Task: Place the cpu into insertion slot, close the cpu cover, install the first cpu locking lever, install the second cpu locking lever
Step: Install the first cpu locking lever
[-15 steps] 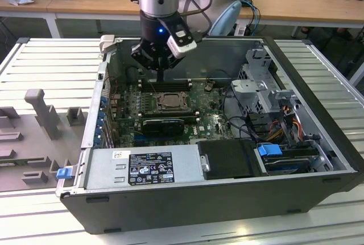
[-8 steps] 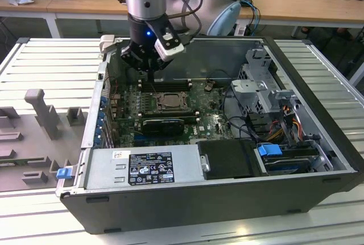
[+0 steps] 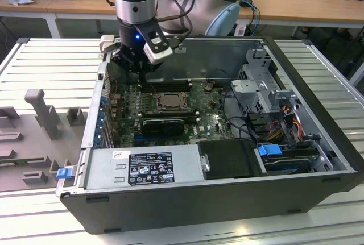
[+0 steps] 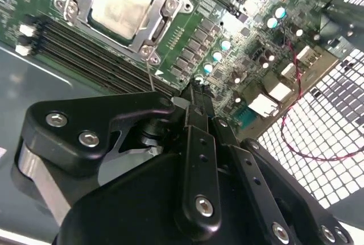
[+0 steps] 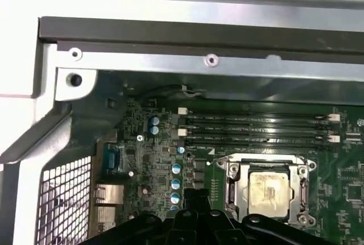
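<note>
The cpu (image 4: 120, 3) lies in the insertion slot (image 3: 170, 102) on the green board, its pale metal face (image 5: 267, 191) showing through the cut-out. The cpu cover (image 4: 165, 6) lies flat over it as a silvery frame (image 5: 236, 185). A thin wire lever (image 4: 150, 73) sticks out from the socket's corner toward the fingertips. My gripper (image 3: 138, 69) hangs over the board's back corner at the exterior view's left, beside the socket and apart from it. Its black fingers (image 4: 196, 142) meet at the tip, shut on nothing, and the gripper (image 5: 196, 195) is next to the capacitors.
Long black memory slots (image 5: 256, 128) run along the socket's far side. A perforated rear panel (image 4: 324, 131) with a red wire (image 4: 296, 86) stands close to the gripper. The power supply (image 3: 142, 168), a black cooler (image 3: 164, 124) and the drive cage (image 3: 267, 94) fill the rest of the case.
</note>
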Tool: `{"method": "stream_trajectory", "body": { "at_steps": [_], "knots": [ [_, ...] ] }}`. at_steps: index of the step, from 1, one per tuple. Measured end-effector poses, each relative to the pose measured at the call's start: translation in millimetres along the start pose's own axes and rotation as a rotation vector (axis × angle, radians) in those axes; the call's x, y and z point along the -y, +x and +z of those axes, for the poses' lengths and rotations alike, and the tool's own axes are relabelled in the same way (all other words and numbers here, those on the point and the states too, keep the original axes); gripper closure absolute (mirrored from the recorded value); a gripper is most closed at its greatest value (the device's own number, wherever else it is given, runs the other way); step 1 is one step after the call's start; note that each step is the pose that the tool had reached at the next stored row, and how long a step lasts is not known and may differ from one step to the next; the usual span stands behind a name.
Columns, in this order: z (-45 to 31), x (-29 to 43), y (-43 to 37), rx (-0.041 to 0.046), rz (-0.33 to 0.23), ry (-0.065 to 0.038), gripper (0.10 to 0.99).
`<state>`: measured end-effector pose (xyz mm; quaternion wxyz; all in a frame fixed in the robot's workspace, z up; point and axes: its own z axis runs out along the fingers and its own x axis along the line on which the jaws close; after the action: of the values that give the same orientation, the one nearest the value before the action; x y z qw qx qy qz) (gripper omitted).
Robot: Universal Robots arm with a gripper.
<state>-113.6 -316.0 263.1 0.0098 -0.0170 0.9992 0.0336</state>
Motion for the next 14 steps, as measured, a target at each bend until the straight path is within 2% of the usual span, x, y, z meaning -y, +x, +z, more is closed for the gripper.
{"method": "stream_trajectory", "body": {
  "at_steps": [3,5,10,14],
  "knots": [
    [3.2,-6.6,1.9,0.0004,0.000,-0.009,0.980],
    [4.3,-12.4,2.2,0.0004,0.000,-0.011,0.980],
    [5.6,-18.7,2.1,0.0005,0.000,-0.011,0.980],
    [5.9,-19.7,-6.2,0.0004,0.000,-0.011,0.980]
  ]
}}
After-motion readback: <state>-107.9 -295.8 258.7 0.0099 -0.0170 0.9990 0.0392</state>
